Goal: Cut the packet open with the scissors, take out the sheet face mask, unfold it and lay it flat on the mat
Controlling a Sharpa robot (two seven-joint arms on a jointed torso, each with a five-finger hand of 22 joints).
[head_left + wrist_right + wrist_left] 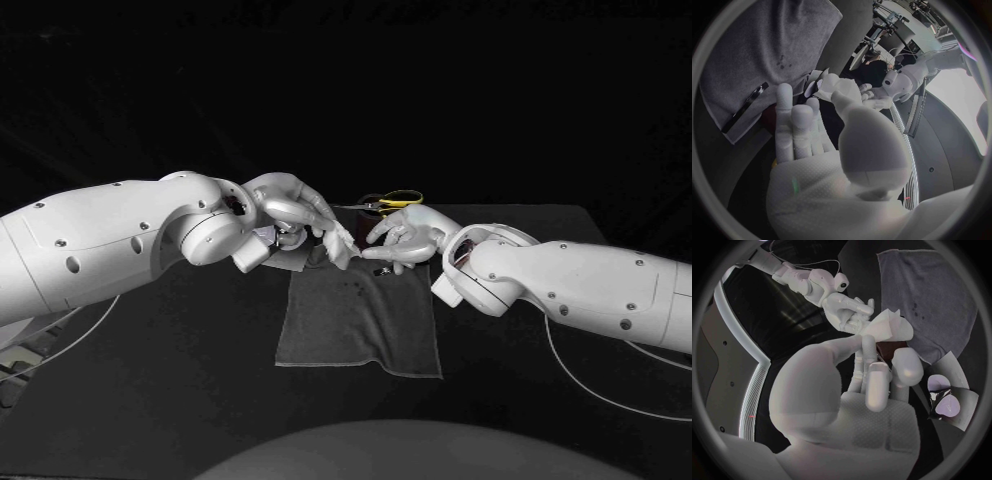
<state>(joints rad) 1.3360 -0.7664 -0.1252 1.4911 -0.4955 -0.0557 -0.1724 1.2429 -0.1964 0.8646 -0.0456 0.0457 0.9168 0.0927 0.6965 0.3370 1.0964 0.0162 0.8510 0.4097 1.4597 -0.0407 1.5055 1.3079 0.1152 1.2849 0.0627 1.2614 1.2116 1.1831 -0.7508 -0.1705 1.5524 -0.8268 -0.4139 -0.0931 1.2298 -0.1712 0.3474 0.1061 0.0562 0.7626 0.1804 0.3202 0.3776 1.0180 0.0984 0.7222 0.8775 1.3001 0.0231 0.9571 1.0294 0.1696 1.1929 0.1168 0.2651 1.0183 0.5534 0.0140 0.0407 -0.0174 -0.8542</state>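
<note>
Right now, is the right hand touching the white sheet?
Touching. The left wrist view shows the right hand's thumb tip touching the white sheet at its edge.

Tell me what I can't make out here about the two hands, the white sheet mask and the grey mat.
1. All views: which hand pinches the white sheet mask; fingers of the left hand and right hand cover the contact.
2. Left wrist view: the dark red patch beside the mask, perhaps the packet, is mostly hidden by the left hand.
3. Right wrist view: the dark strip on the grey cloth mat is too small to identify.
</note>
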